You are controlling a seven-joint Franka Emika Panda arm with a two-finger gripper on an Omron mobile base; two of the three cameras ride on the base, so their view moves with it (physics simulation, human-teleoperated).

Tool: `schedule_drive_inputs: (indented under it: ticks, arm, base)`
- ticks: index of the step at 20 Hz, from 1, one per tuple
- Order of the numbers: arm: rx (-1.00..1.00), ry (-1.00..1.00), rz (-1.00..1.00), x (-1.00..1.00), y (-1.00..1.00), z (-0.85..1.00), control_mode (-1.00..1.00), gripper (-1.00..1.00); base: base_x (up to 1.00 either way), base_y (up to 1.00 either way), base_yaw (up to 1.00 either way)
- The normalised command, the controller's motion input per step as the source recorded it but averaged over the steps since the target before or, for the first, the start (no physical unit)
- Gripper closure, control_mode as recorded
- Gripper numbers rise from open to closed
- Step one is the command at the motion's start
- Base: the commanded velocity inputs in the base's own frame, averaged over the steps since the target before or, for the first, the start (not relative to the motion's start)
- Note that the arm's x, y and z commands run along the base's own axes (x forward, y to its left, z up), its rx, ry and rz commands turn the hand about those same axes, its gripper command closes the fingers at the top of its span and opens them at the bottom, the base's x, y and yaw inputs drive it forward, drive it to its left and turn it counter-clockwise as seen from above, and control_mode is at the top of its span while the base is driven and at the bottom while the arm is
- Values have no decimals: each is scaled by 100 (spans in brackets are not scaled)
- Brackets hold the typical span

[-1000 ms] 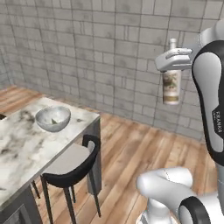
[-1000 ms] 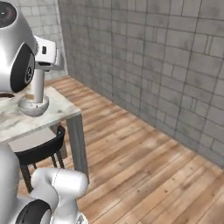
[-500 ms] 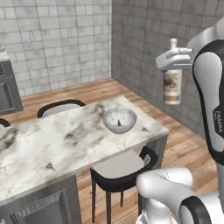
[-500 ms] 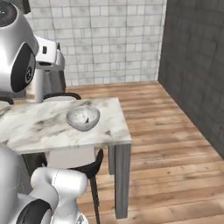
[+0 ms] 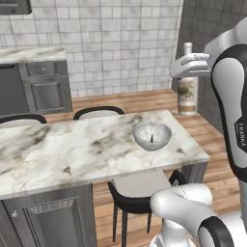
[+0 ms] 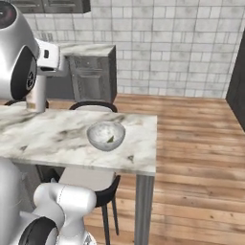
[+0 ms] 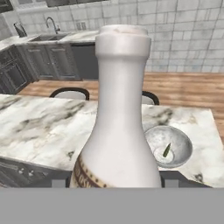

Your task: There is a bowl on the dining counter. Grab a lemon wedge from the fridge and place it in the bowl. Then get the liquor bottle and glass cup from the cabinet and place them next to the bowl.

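The base has swung round, so the dining counter point(image 5: 72, 149) now spans both base views. The gripper point(image 5: 190, 67) holds one liquor bottle point(image 5: 187, 91), pale-necked with a brownish body, upright in the air in front of the counter. One bowl point(image 5: 152, 135) holds one dark green lemon wedge point(image 7: 166, 150).

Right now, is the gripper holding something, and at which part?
Yes. The gripper holds the liquor bottle upright, gripped around its upper body just below the neck, above the floor beside the dining counter.
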Motion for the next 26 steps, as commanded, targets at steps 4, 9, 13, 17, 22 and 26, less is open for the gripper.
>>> schedule_drive_inputs:
  ticks: [4,9,13,17,22,26]
  arm:
    - [0,0,15,61,-38,-18,-100,100]
    - [3,0,25,73,-90,-40,-100,100]
    - [6,0,33,68,-97,-54,-100,100]
    - [4,-6,37,61,-74,-66,-100,100]
    - [5,-17,35,43,-61,-69,-100,100]
    - [4,-20,33,39,-55,-71,-100,100]
  base:
    - [22,-9,5]
    - [0,0,0]
    - [0,0,0]
    - [0,0,0]
    - [0,0,0]
    - [0,0,0]
